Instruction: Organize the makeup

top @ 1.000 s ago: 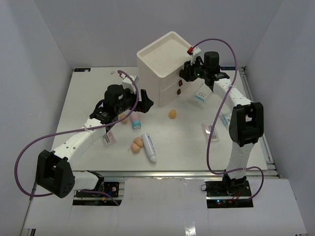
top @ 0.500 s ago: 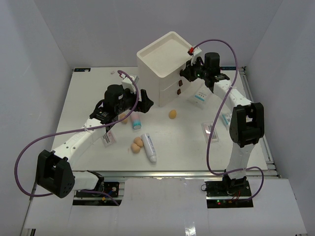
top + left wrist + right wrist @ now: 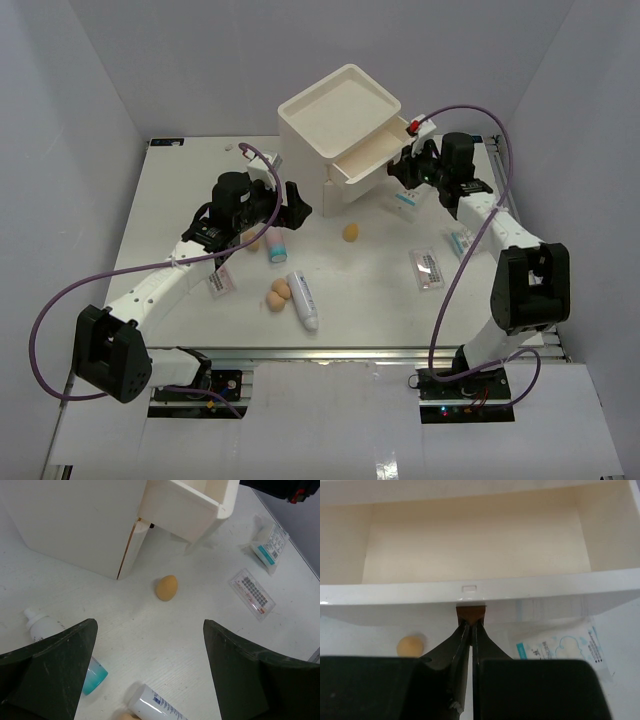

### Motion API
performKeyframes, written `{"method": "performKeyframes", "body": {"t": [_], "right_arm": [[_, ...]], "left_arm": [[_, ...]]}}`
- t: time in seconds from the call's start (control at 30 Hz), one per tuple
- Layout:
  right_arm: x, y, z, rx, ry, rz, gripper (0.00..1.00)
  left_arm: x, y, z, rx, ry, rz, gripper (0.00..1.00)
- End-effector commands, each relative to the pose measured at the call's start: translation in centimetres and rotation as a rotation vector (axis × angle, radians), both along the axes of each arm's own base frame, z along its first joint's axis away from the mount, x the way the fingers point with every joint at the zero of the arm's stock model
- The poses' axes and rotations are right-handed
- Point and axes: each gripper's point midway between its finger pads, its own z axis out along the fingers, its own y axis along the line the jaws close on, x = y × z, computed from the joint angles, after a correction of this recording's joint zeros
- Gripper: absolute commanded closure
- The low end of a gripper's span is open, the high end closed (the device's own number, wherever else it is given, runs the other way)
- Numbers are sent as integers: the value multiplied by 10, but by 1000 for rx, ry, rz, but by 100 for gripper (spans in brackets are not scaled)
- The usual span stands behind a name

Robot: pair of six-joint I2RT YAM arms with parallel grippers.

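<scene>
My right gripper (image 3: 405,166) (image 3: 471,625) is shut on the brown handle (image 3: 470,613) of the white box's top drawer (image 3: 364,158), which stands pulled out with nothing showing inside (image 3: 470,545). My left gripper (image 3: 290,205) (image 3: 150,680) hangs open over the table with nothing between its fingers. Below it lie a tube with a teal cap (image 3: 60,645) (image 3: 276,244) and a white tube (image 3: 155,707) (image 3: 303,299). One tan sponge (image 3: 351,232) (image 3: 166,587) rests in front of the box, and two more (image 3: 279,294) lie beside the white tube.
The white drawer box (image 3: 330,120) stands at the back centre. Flat sachets (image 3: 462,242) lie at the right (image 3: 427,267), under the open drawer (image 3: 406,200) (image 3: 560,647), near the right arm, and by the left arm (image 3: 221,283). Purple cables loop over both arms.
My right gripper closed on the drawer handle and drew back to the right, sliding the top drawer out of the box. The left arm has stayed put.
</scene>
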Motion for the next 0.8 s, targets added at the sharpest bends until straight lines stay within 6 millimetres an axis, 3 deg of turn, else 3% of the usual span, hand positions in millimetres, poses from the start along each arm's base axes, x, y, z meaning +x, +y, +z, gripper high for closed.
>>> {"method": "performKeyframes", "body": {"t": [0.0,0.2,0.3,0.4,0.5,0.67,0.77], "right_arm": [[-28,-21,16,13,-37,3,92],[-40,-30,19,14,-32,-6,92],[-40,-29,20,23,-19,-4,80],[-43,-29,23,27,-11,-4,54],[-55,-32,34,32,-35,-1,36],[-87,-49,47,99,-32,48,22],[-125,-56,55,154,-38,173,20]], "left_arm": [[-5,2,23,-28,-55,-12,2],[-5,0,21,-31,-51,-20,2],[-6,0,19,-28,-50,-27,2],[-8,-4,19,-29,-53,-53,2],[-14,-9,22,-41,-64,-103,2],[-33,-27,31,-86,-102,-258,2],[-45,-37,28,-105,-108,-341,4]]}}
